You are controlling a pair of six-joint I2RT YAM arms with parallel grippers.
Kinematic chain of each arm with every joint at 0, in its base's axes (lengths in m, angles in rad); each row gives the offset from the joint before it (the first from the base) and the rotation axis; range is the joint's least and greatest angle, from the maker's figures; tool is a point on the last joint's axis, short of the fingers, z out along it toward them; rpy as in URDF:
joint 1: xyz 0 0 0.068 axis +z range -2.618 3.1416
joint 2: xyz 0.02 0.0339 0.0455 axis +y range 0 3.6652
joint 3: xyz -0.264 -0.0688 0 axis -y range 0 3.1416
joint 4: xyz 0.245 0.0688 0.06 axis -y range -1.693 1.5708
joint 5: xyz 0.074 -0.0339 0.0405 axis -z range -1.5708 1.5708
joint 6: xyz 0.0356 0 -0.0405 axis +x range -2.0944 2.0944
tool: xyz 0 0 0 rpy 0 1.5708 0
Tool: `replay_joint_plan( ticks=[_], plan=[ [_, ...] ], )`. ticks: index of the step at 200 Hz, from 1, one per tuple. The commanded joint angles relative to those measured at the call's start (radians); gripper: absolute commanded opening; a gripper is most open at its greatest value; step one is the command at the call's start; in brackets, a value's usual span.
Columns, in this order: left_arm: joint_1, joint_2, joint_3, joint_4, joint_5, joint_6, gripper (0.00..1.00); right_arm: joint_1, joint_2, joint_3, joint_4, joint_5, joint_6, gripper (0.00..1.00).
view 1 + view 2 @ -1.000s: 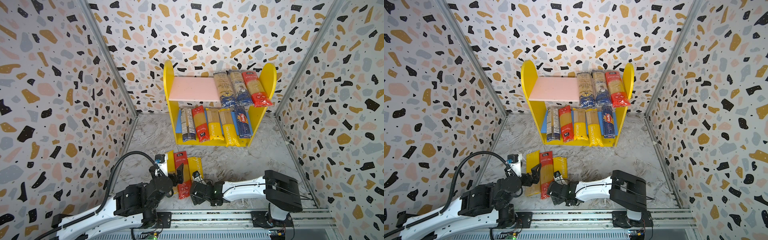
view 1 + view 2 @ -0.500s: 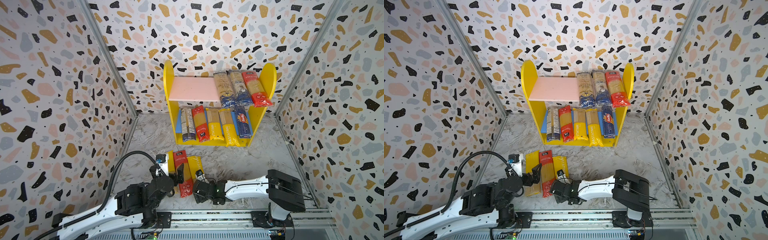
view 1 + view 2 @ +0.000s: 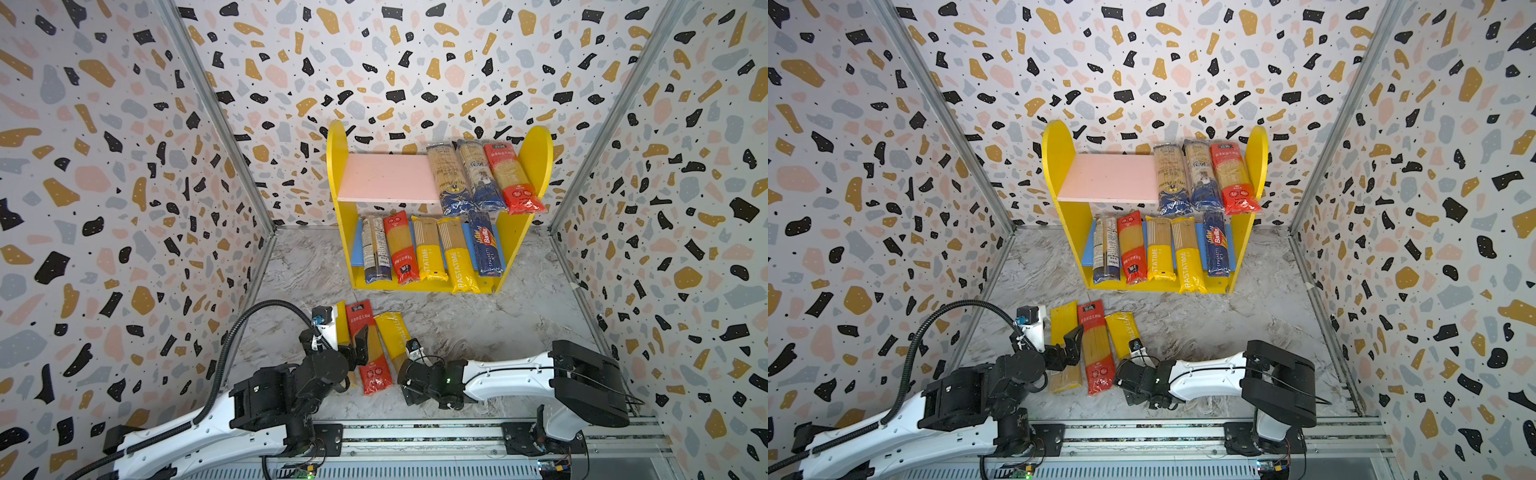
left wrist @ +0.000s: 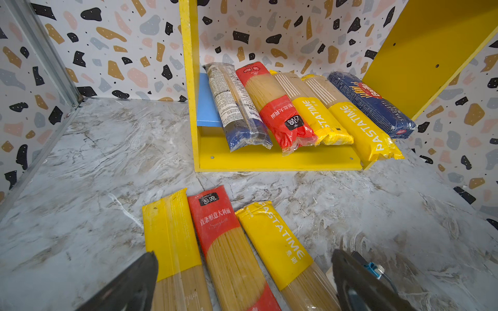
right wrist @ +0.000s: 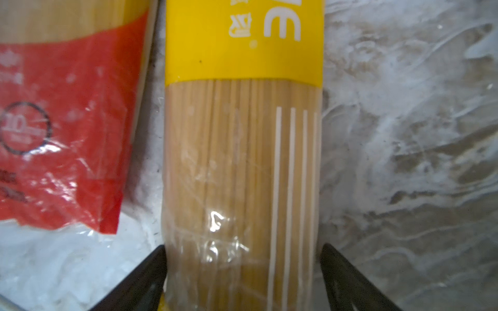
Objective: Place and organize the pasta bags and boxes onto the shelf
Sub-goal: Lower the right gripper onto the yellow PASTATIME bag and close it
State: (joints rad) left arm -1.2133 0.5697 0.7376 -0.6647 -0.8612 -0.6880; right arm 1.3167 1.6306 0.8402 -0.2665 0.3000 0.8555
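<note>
Desk [image 3: 519, 332] of marbled grey, with the shelf [image 3: 337, 166] standing at its back; the shelf's pink upper board [image 3: 386, 176] carries three packs [image 3: 473, 174] crowded against the shelf's right panel, the rest of it bare; its blue lower board [image 3: 356, 253] carries five packs [image 3: 428, 249] side by side, their ends overhanging the shelf's front strip; eight look placed, by my count. Three are left to do, lying flat on the desk in front of the shelf and only a little apart from it: a yellow pack [image 4: 172, 229] toward the shelf's left side, a red pack [image 4: 215, 215] just beside it, then a PASTATIME pack [image 4: 272, 242]; the bare stretch of pink board seems their likely home. The left arm [image 3: 199, 432] hangs over the yellow and red packs, jaws spread wide, holding nothing; the right arm [image 3: 507, 370] sits low over the PASTATIME pack's end farthest from the shelf, jaws released and straddling it, close against both edges; no squeeze shows.
</note>
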Motion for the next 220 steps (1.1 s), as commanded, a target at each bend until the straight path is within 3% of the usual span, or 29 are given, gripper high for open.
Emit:
replay_joint_plan(
  ticks=[1,220],
  plan=[
    [-0.004,0.007,0.039,0.011,-0.025,0.016,0.99,-0.023,-0.03,-0.012,-0.091,0.039,-0.014,0.88],
    [-0.004,0.062,0.085,0.009,-0.047,0.056,0.99,-0.067,0.005,0.064,-0.026,-0.009,-0.085,0.92]
  ],
)
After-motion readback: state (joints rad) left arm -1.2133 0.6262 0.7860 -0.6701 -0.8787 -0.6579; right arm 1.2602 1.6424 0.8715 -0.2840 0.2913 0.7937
